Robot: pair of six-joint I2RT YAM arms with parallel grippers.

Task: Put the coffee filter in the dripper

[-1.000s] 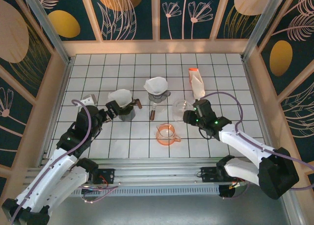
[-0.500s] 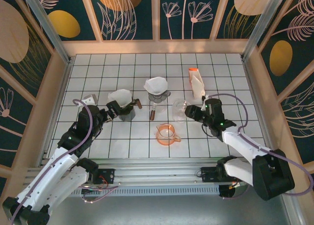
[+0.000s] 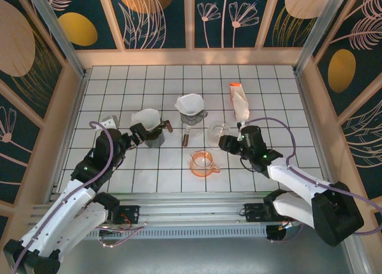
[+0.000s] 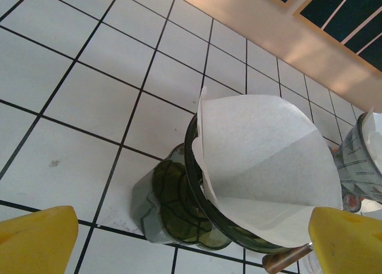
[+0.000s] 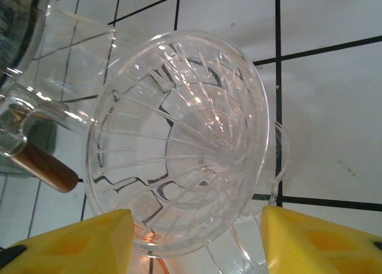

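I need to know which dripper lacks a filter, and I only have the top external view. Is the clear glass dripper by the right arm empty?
Observer: Yes. The right wrist view looks into the glass dripper and shows bare ribbed walls with no paper.
Operator: Is the right gripper holding it?
Observer: Its yellow fingers flank the rim, but I cannot tell whether they touch it.
Operator: And the left side?
Observer: In the left wrist view the paper filter sits in the dark dripper. The left gripper is open and clear of both.
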